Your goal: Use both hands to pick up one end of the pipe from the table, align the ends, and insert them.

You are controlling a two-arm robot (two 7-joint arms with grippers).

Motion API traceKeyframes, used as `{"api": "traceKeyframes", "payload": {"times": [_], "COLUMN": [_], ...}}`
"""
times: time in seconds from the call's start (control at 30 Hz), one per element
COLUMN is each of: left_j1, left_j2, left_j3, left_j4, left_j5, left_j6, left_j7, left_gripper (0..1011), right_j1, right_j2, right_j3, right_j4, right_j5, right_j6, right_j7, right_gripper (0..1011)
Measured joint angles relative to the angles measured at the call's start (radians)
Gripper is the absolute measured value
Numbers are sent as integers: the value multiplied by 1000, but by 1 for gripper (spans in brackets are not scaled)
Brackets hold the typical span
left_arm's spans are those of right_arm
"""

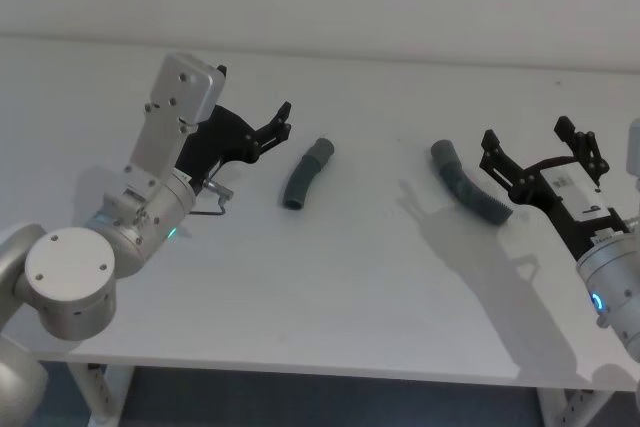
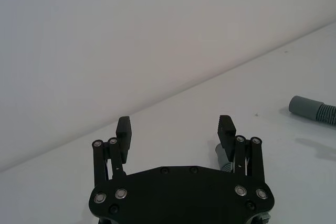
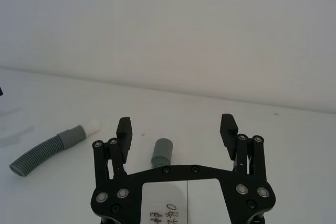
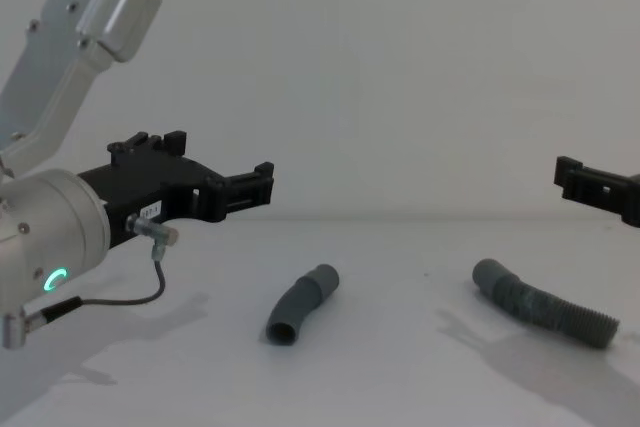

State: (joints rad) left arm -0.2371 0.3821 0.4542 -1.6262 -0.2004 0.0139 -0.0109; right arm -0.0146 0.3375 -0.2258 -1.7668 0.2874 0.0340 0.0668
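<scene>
Pipe pieces — 2, dark grey: 1 shorter bent piece point(image 1: 307, 175) and 1 longer ribbed hose point(image 1: 470, 195).
Claws — 2, black: 1 left claw point(image 1: 282, 122) and 1 right claw point(image 1: 526, 133). Fingers point(image 3: 124, 127): 2 per claw, 4 in all.
Arms, silver-grey: 2, being 1 left arm point(image 1: 150, 207) and 1 right arm point(image 1: 615, 287).
Glowing rings: 2, being 1 green ring point(image 4: 52, 279) on the left arm and 1 blue ring point(image 1: 597, 300) on the right arm.
Worktop point(image 1: 350, 277), white: 1.
</scene>
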Motion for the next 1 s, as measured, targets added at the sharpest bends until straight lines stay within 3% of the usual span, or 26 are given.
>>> {"api": "traceKeyframes", "payload": {"times": [0.3, 0.53, 1.0], "left_j1": [-18, -66, -148], "left_j2": [-2, -4, -35], "left_j3": [0, 0, -9], "left_j4": [8, 22, 41], "left_j5": [-5, -30, -99], "left_j6": [10, 68, 285], "left_j7": [-18, -69, -133], "left_gripper": [1002, 1002, 1002], "right_j1": [7, 44, 149], "right_j2": [1, 16, 35], "right_j3": [-3, -17, -56], "right_j4": [0, 8, 39], "right_j5": [-2, -7, 0], "right_j6": [6, 40, 189], "right_j7": [6, 43, 137], "right_gripper": [1000, 1000, 1000]}}
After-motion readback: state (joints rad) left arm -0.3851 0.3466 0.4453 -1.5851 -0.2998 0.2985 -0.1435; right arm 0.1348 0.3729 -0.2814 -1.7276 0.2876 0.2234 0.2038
